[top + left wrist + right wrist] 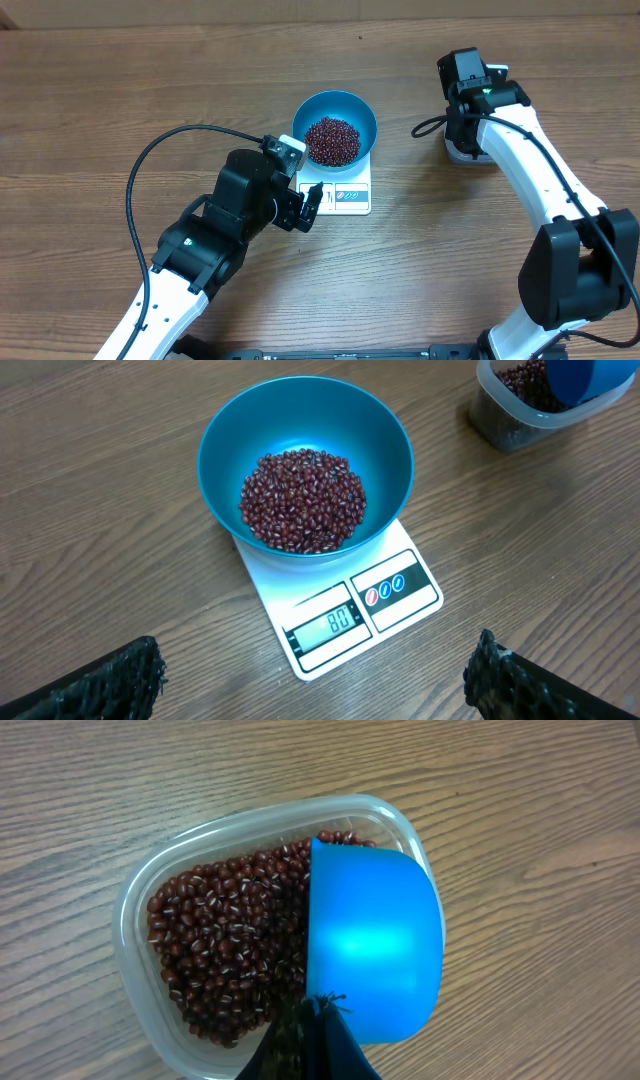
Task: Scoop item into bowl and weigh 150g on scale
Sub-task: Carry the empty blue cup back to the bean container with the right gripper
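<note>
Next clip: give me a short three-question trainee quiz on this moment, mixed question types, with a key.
1. True or false: the blue bowl of beans stands on the white scale.
2. Multiple choice: the scoop gripped by the right gripper is over: A) the bowl, B) the clear tub, C) the scale.
3. Short answer: which gripper is open and holds nothing?
Key: 1 true. 2 B. 3 the left gripper.
</note>
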Robot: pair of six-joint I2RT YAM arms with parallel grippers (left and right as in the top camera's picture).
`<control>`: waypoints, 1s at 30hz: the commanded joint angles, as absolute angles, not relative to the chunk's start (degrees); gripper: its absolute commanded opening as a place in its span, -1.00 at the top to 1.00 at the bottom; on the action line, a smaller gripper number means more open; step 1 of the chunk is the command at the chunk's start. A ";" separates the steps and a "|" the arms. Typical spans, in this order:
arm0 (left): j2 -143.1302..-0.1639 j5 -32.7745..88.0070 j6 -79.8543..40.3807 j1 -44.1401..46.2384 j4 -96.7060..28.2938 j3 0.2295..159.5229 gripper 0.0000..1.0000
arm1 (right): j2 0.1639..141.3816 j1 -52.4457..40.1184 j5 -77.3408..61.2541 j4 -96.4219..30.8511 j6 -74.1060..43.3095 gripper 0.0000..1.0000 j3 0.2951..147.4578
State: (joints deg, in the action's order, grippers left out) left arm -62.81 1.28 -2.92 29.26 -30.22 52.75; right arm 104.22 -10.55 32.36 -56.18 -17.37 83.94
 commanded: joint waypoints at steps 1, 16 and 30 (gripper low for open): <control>-63.00 1.30 -3.44 29.28 -30.17 52.21 -0.99 | 104.29 -10.48 32.64 -54.43 -17.72 0.93 81.67; -63.00 1.30 -3.44 29.28 -30.17 52.21 -0.99 | 104.44 -10.46 20.75 -46.44 -9.37 0.93 76.88; -63.00 1.30 -3.44 29.28 -30.17 52.21 -0.99 | 104.38 -5.30 0.10 -42.37 -8.91 0.93 76.95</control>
